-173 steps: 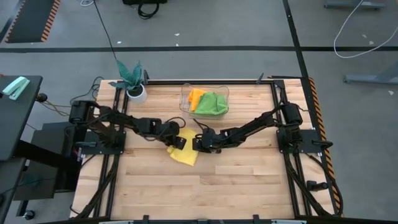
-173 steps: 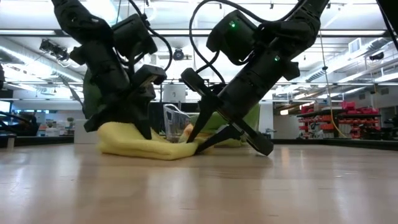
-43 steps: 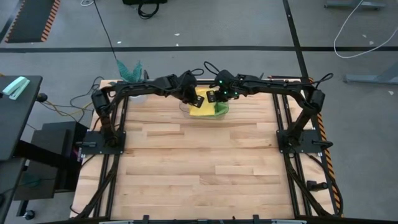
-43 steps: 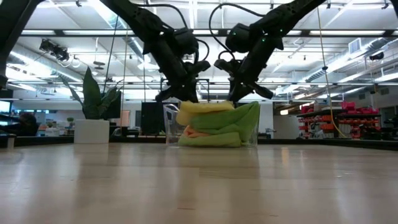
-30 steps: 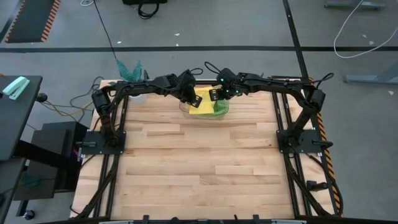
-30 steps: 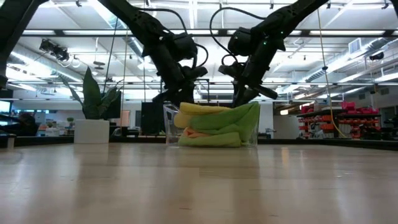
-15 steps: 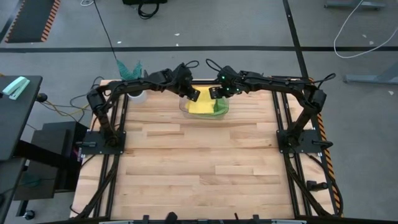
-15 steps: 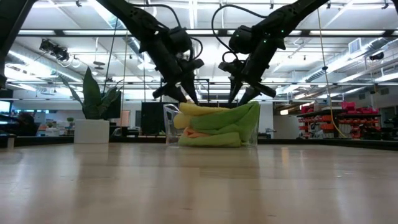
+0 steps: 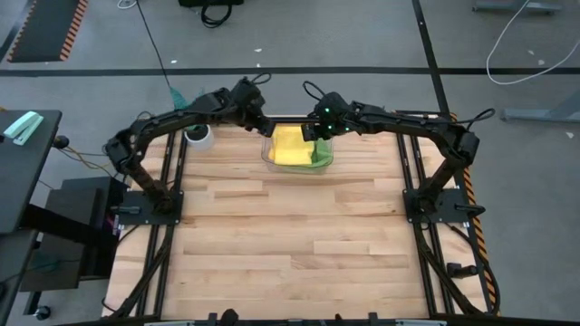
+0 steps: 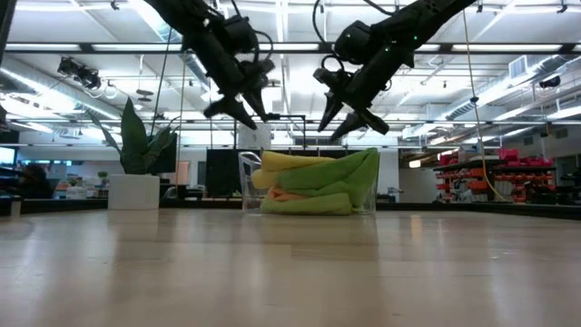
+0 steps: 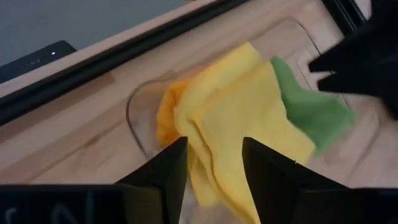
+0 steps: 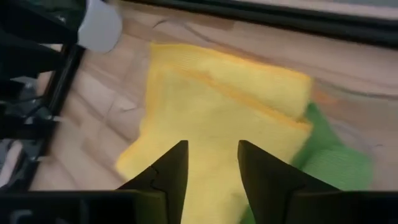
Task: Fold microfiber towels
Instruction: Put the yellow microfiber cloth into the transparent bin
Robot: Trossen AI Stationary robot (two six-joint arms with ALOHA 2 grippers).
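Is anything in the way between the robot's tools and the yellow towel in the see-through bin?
Nothing visible. The yellow towel lies on top of the pile in the clear bin. The left tool and right tool hang open above it, with only air between.

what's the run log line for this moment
left gripper: open, above bin | right gripper: open, above bin | yellow towel: folded, top of pile in clear bin | stage: released

Overhead, table-level, wrist views share bin (image 9: 297,148).
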